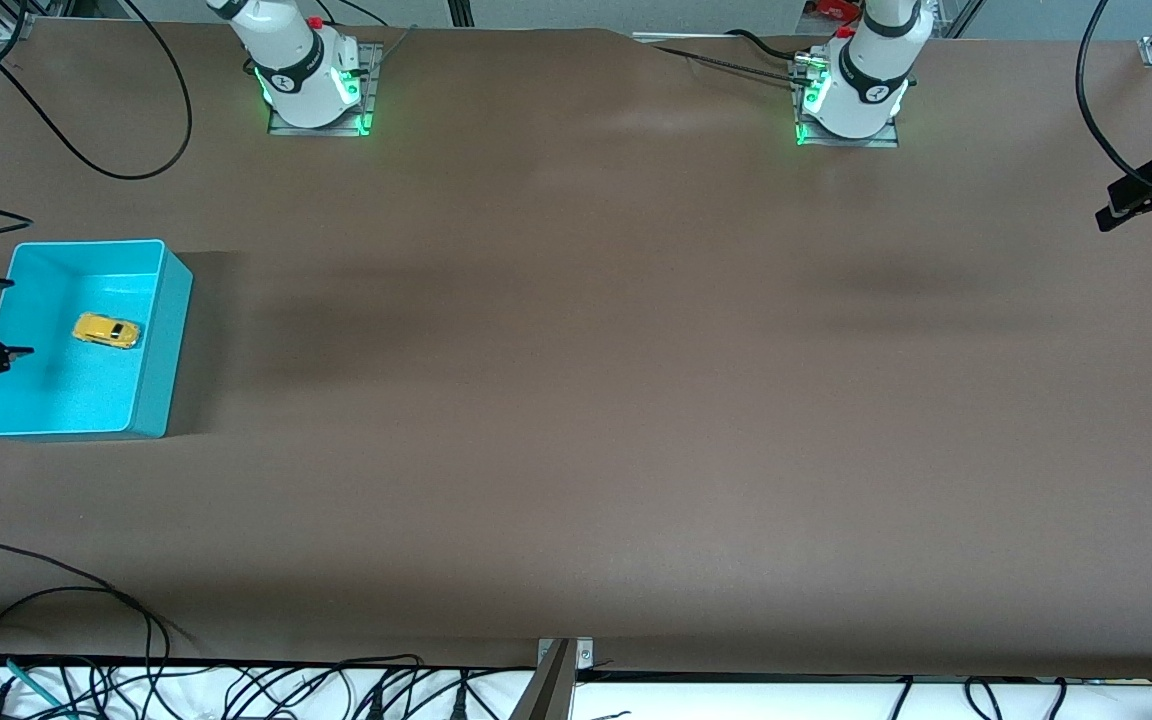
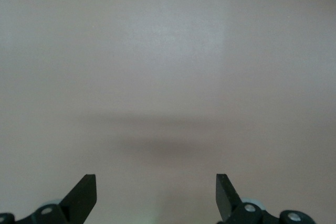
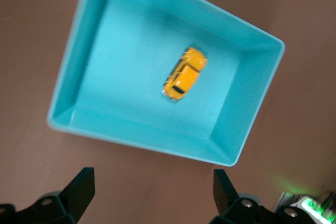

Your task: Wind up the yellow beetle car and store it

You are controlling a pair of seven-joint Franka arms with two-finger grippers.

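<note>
Front view: yellow beetle car [image 1: 106, 331] in teal bin [image 1: 168, 330]

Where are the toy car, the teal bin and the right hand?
toy car [image 1: 106, 331], front view, roof.
teal bin [image 1: 161, 345], front view, side wall toward the table's middle.
right hand [image 3: 152, 192], right wrist view, gap between open fingertips.

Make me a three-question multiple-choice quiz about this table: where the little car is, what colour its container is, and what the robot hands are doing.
1. Where is the yellow beetle car?
A. on the bare table
B. in the bin
C. in a gripper

2. What colour is the bin?
A. teal
B. red
C. white

3. How does the right gripper stand?
A. shut on the car
B. shut and empty
C. open and empty

Answers: B, the car lies on the bin floor; A, its walls are teal; C, its fingers are spread above the bin, like the left gripper over bare table.
</note>
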